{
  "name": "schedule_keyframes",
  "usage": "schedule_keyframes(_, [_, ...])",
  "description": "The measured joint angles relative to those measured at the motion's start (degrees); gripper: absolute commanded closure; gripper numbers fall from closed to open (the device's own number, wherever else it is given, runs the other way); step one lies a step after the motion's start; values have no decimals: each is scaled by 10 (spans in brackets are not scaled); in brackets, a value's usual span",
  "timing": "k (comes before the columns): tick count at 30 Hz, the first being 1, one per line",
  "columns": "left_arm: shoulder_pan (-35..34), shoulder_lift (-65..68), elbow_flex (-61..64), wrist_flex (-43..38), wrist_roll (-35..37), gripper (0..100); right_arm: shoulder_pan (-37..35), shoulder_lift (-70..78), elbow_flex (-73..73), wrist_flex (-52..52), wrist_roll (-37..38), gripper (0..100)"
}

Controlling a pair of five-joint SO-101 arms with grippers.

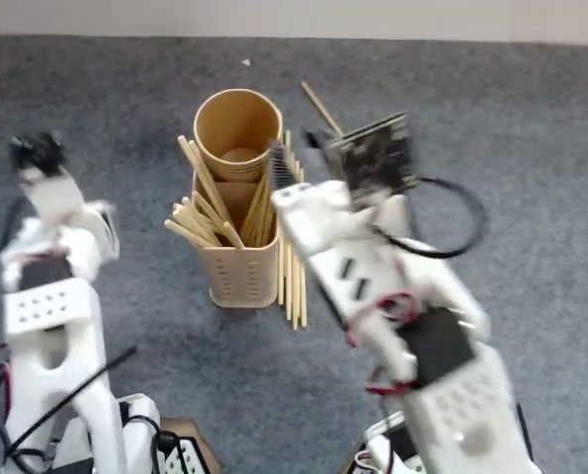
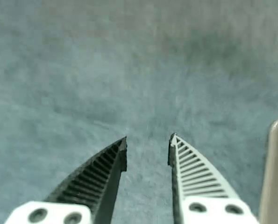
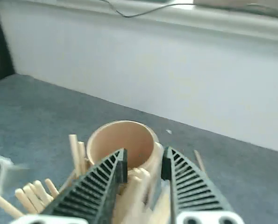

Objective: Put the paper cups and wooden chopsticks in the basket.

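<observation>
Grey, carpet-like surface (image 1: 491, 118) all round, and in the middle of the high view stands the beige slotted basket (image 1: 239, 272), upright. The paper cup (image 1: 237, 133) sits in its far end, at the 12 o'clock side, mouth up. A bundle of wooden chopsticks (image 1: 205, 212) leans out of the basket toward 9 and 10 o'clock.

More loose chopsticks (image 1: 294, 286) lie flat on the surface just beside the basket's 3 o'clock wall. A single chopstick (image 1: 321, 109) lies off at about 1 o'clock, apart from the basket.

The right arm (image 1: 402, 306) comes in from 5 o'clock, and the right hand (image 1: 277, 163) is over the basket's 3 o'clock edge, just beside the cup. In its wrist view the right hand (image 3: 143, 163) has its fingers a little apart, the cup and blurred sticks showing through the gap; whether they touch any wood, I can't tell.

Over at 9 o'clock, well apart from the basket, is the left arm (image 1: 51, 296). The left hand (image 2: 148, 140) is spread, nothing between its fingers, over bare surface.
</observation>
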Motion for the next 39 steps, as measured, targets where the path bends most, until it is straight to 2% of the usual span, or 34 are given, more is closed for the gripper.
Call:
schedule_keyframes(4, [14,4,-215,162,1,822,59,-6,-135,212,0,868])
schedule_keyframes(8, [78,61,-424,306,0,821,79,-11,-100,311,0,868])
schedule_keyframes(11, [122,136,-548,396,1,786,82,-30,12,289,0,868])
schedule_keyframes(14, [150,218,-650,473,18,744,82,-78,180,198,0,868])
schedule_keyframes(18, [190,292,-770,546,23,745,82,-152,413,62,22,868])
schedule_keyframes(21, [221,321,-796,562,26,745,82,-176,534,8,25,868])
schedule_keyframes(23, [236,330,-796,563,40,745,82,-180,562,-3,33,868])
schedule_keyframes(29, [288,331,-739,566,55,745,82,-182,572,-11,40,868])
schedule_keyframes(39, [285,338,-613,565,58,745,82,-185,575,-11,40,868])
